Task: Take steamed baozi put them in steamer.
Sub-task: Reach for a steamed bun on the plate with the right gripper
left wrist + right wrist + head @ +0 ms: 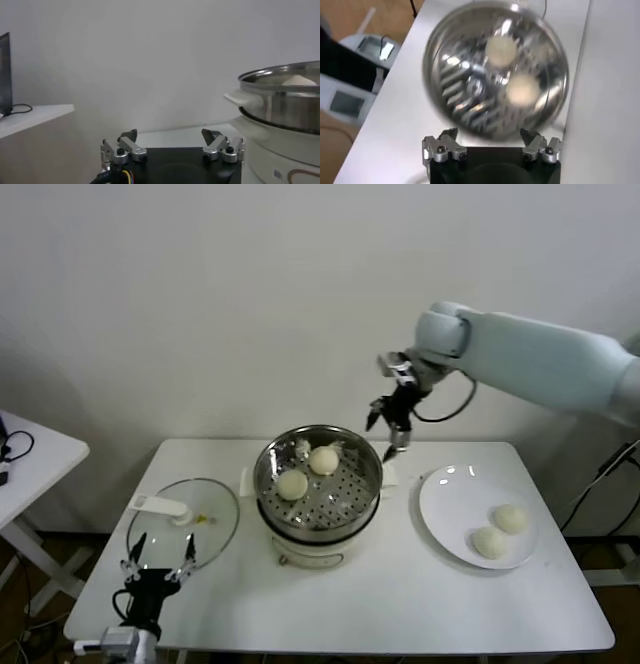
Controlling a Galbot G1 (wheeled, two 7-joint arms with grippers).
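Head view: right hand (387, 434) open, empty, in the air just right of steamer (318, 480); two baozi (308, 472) inside.

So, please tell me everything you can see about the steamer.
The steamer is a round, shiny steel pot on a cream-white base with side handles. It stands upright, uncovered, in the middle of the white table. Inside lies a perforated steel tray, and two baozi rest on it, one beside the other. Neither hand touches it.
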